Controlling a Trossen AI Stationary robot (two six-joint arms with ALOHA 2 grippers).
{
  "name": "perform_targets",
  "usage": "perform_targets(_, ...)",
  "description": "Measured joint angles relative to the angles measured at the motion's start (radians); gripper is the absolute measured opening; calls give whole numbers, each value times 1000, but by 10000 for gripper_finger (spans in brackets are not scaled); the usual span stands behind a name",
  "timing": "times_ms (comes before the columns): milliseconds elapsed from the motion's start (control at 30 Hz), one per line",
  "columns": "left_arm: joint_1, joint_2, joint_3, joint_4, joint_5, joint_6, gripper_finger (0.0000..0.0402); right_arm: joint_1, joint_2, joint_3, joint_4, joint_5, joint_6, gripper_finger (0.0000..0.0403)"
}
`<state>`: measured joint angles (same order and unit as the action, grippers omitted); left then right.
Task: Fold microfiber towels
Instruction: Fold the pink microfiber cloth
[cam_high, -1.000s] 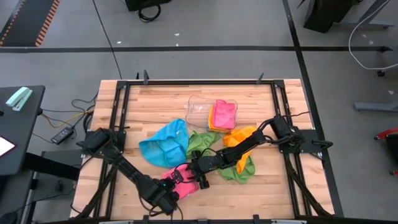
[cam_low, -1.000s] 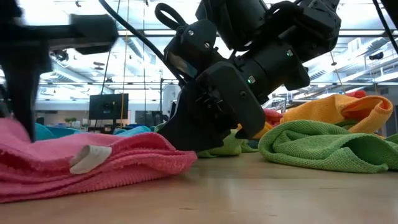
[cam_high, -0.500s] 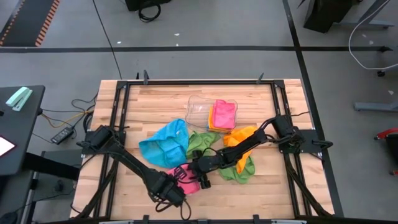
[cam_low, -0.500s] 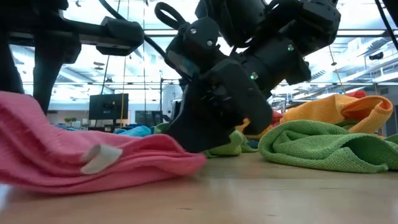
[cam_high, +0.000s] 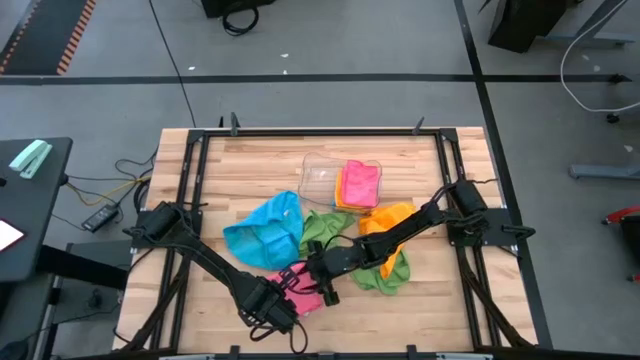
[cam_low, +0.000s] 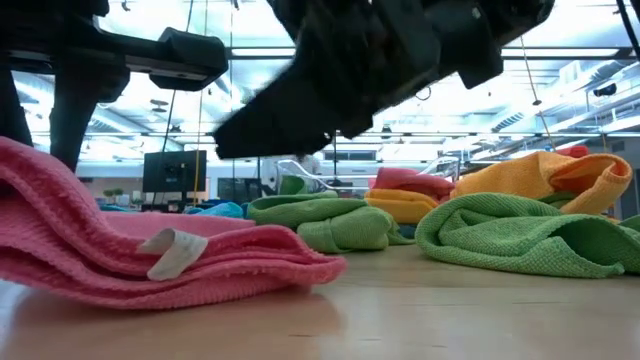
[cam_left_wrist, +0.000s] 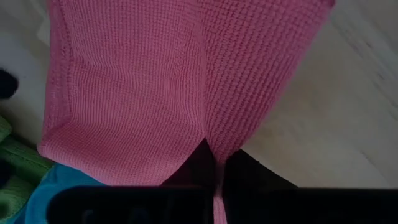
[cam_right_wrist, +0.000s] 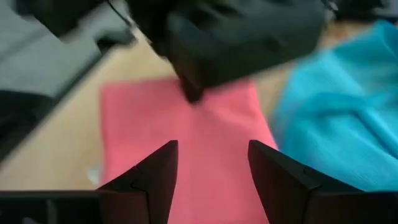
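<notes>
Firmly, left end effector (cam_left_wrist: 214, 180) pinches pink towel (cam_left_wrist: 155, 93); right end effector (cam_right_wrist: 211, 165) open.

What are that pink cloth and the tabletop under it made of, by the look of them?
The pink cloth looks like soft knitted microfiber: fine matte ribbed loops show up close, plus a small white sewn tag. The tabletop looks like pale wooden planks with visible grain and a slight sheen.

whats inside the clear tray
The clear tray holds a stack of folded towels, pink on top with orange edges showing beneath. Anything lower in the stack is covered. Its left part looks bare.
</notes>
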<state>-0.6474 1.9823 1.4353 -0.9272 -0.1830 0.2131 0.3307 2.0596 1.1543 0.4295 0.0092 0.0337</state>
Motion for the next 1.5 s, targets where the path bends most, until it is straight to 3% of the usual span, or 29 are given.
perform_targets(167, 0, 0, 0, 0, -23, 7, 38, 19, 77, 27, 79, -10, 12, 204)
perform_targets(433, -31, 0, -3, -38, -22, 12, 13, 15, 129, 85, 101, -9, -3, 204)
perform_targets(600, -34, 0, -3, -6, -24, -15, 35, 2, 118, 84, 49, -3, -33, 204)
perform_targets(900, -35, 0, -3, -5, -33, -13, 14, 6, -79, 84, -317, 28, -140, 204)
perform_targets(1033, -35, 0, -3, -4, -33, -18, 24, 5, -174, 51, -419, 69, -151, 204)
perform_targets(1267, -36, 0, -2, -2, -33, -17, 27, 6, -336, -117, -345, 144, -101, 204)
perform_targets(1500, -30, 0, 52, -16, -33, 13, 20, 18, -370, -257, -186, 166, -14, 204)
